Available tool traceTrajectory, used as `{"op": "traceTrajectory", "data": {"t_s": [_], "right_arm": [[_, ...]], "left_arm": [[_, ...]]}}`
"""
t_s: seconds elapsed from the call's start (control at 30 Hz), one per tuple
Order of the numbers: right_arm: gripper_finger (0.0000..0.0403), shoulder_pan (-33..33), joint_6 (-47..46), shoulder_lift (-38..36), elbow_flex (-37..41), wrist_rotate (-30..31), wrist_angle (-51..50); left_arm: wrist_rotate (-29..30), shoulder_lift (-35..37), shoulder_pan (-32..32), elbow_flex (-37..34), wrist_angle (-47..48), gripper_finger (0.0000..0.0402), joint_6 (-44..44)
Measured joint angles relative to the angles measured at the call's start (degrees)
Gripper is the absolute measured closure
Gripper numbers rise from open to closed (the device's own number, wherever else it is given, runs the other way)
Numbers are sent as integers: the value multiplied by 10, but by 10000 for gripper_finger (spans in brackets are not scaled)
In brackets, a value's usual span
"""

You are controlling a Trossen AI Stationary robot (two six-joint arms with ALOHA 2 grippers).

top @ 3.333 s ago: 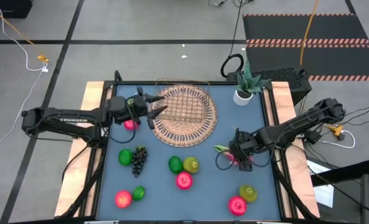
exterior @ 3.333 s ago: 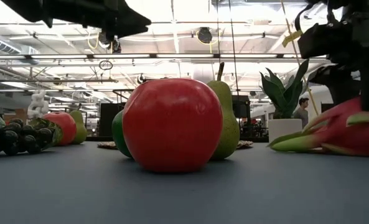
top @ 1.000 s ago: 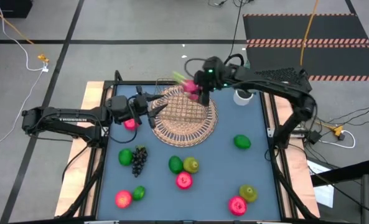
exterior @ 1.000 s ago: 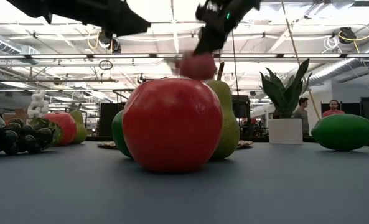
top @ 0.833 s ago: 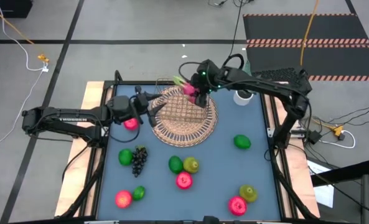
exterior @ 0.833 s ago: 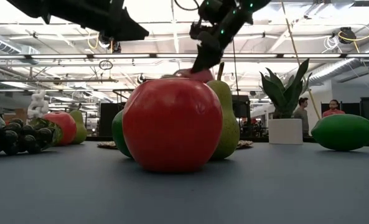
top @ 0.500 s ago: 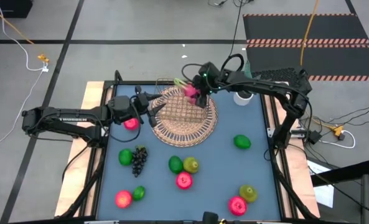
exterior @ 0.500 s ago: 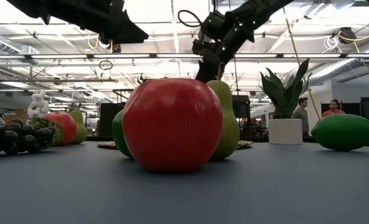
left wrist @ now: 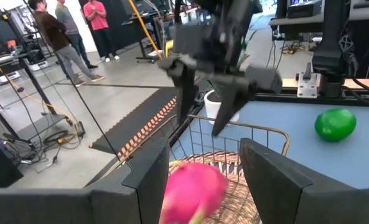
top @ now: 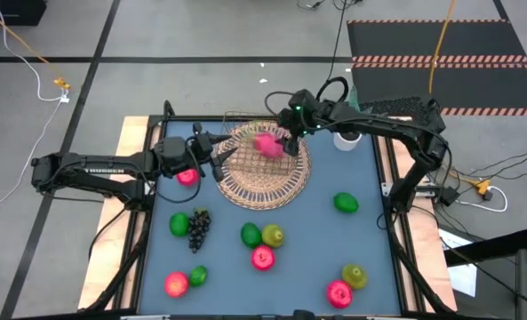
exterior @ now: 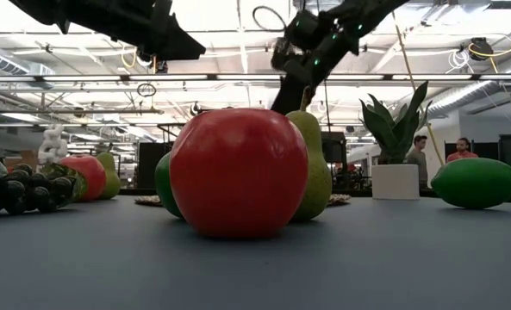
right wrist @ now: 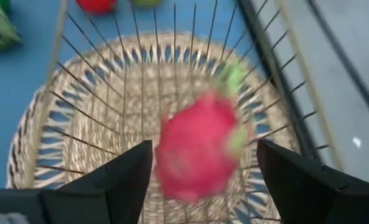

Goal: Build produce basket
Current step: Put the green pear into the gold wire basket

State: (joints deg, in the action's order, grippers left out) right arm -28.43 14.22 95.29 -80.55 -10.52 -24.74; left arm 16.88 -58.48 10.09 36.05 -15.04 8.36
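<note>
Taking the basket (top: 265,163) as the landmark, the nearest fruit is lying on the blue table (top: 370,231) well to the near side of it: a red apple (top: 262,258) with a green lime (top: 251,235) and a pear (top: 273,236) just behind it, another red apple (top: 339,292) and pear (top: 355,276) toward the near right corner, and a pink apple (top: 175,284) with a small lime (top: 198,275) toward the near left. A dark grape bunch (top: 198,228) and a green fruit (top: 179,224) are sitting to the near left of the basket, and a lone green lime (top: 346,203) is sitting to its near right. At the basket's left rim the left gripper (top: 217,156) is waiting with its fingers standing apart and nothing between them, a red apple (top: 187,176) lying just beside it. Inside the basket's well the pink dragon fruit (top: 267,145) is showing blurred, clear of any finger. Over the basket's far right edge the right gripper (top: 291,140) is hanging with its jaws spread wide and empty, the dragon fruit just below them. Beyond the basket's far right a small white pot with a green plant (top: 348,135) is standing at the table's back edge
</note>
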Motion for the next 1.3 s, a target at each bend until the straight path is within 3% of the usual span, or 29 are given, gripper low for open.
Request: {"op": "traceTrajectory", "data": {"t_s": [0.23, 0.43, 0.73, 1.03, 1.3], "right_arm": [[131, 29, -42, -89, 7, 0, 12], [138, 104, -98, -179, 131, 6, 100], [145, 220, -136, -345, 317, 169, 180], [145, 241, -185, -446, 413, 182, 181], [145, 241, -219, -488, 442, 182, 181]], "left_arm": [[2, 0, 0, 0, 4, 202, 8], [2, 0, 0, 0, 4, 202, 11], [2, 0, 0, 0, 8, 202, -16], [2, 0, 1, 0, 22, 202, -24], [31, 0, 16, 0, 53, 201, -43]]}}
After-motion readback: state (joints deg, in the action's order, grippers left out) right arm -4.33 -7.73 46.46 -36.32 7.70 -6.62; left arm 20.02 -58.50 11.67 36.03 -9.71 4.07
